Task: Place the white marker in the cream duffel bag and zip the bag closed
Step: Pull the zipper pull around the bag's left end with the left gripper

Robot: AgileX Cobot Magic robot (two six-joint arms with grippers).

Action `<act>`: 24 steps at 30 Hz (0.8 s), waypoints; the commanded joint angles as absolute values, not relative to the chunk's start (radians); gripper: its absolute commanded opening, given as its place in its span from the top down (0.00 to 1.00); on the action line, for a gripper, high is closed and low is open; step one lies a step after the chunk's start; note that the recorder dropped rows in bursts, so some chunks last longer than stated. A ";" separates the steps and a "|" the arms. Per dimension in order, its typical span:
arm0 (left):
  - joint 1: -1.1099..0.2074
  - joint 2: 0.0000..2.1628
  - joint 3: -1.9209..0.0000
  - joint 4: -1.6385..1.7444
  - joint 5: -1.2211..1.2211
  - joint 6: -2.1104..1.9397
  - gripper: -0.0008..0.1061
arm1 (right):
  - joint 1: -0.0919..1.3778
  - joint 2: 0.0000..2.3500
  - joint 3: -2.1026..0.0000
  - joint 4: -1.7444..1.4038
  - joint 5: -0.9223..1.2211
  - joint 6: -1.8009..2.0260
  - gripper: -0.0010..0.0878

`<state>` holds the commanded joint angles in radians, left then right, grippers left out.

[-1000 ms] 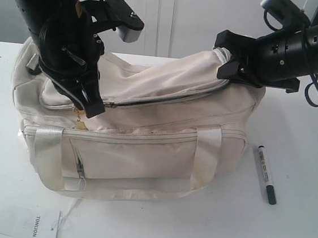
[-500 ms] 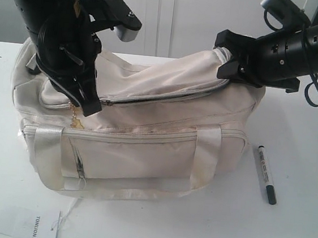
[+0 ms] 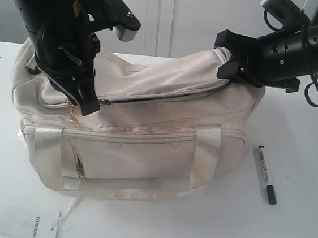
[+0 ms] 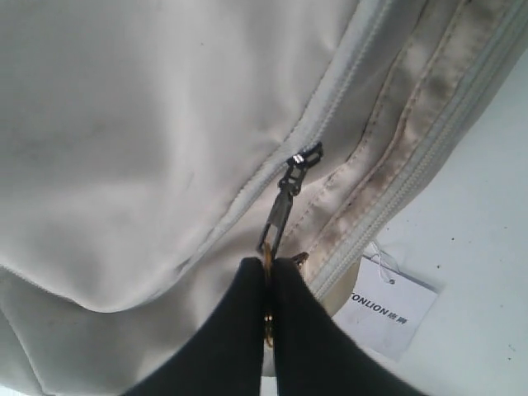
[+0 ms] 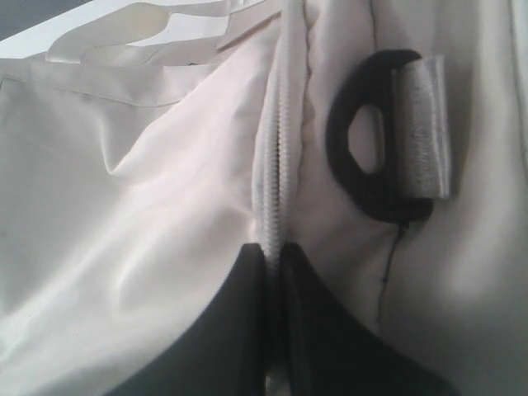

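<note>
The left gripper (image 4: 271, 268) was clenched, its two black fingers (image 4: 239, 313) pressed together on the zip pull (image 4: 285, 202). The dark metal pull ran from the slider on the zip down into the pinch. A bit of the gold charm (image 4: 267, 334) showed in the seam between the fingers. In the exterior view this gripper (image 3: 86, 107) pointed downward at the left part of the bag (image 3: 145, 146), with the charm hanging just under its tip.

The right gripper (image 5: 272, 252) was also clenched. Its fingers nipped the cream fabric along the zip line at the bag's right end, just beside a black ring (image 5: 371, 157) with a grey webbing loop through it. Seen from outside, that gripper (image 3: 230, 61) held this end lifted, so the top panel rose toward it.

Between the two grippers the zip (image 3: 161, 96) ran as a dark line across the top of the bag. Whether it was open or closed along that stretch could not be told.

The bag sat upright on the white table (image 3: 294, 235), with its front pocket and shiny handles facing the camera.

The marker (image 3: 266, 174) lay outside the bag. It was on the table just to the right of the bag, touched by neither gripper, with its black cap toward the front.

A white tag (image 3: 25, 224) printed TONLION lay on the table near the bag's front left corner.
</note>
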<state>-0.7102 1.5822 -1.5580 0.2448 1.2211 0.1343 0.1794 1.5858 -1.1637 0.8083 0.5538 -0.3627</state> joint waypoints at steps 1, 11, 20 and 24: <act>-0.710 1.578 -1.558 0.245 1.221 0.134 0.99 | 0.179 1.586 -1.164 0.808 0.554 -0.363 0.99; -0.710 1.523 -1.558 0.297 1.221 0.132 0.99 | 0.179 1.586 -1.164 0.808 0.548 -0.363 0.99; -0.710 1.513 -1.556 0.297 1.221 0.127 0.99 | 0.179 1.586 -1.164 0.808 0.543 -0.363 0.99; -0.710 1.513 -1.556 0.297 1.221 0.129 0.99 | 0.179 1.586 -1.164 0.808 0.542 -0.363 0.99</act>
